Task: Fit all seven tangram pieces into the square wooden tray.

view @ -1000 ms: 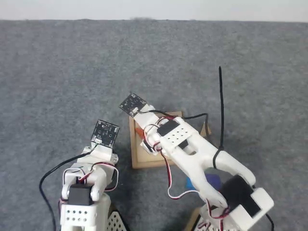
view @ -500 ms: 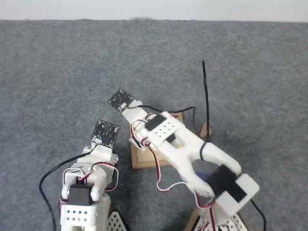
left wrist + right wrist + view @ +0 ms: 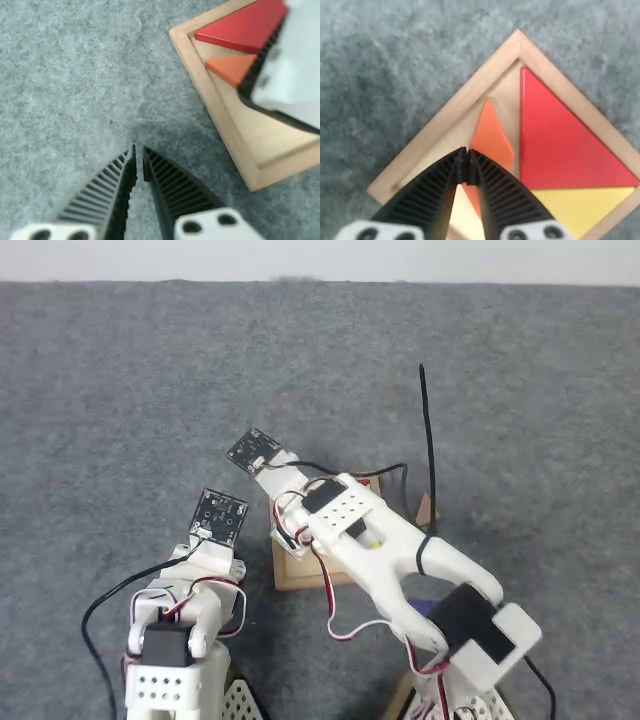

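Since a second ago my right arm has swung left across the tray, and in the last half second it has barely shifted. The left arm has not moved.

On the left, my left gripper hangs over bare grey carpet, just beside the tray's corner. Its toothed fingers are drawn together with only a sliver between them, and they hold nothing. The high view hides those fingers under the wrist. It also covers most of the tray with the right arm, leaving only the near rim and a bit of the far edge in sight.

The wrist views fill that in. The tray is pale wood with a raised rim. A large red triangle lies against one corner, a small orange triangle lies beside it, and a yellow piece borders one of the red one's short edges.

My right gripper is inside the tray outline, fingers pressed together at the tips and empty, over the orange triangle's edge.
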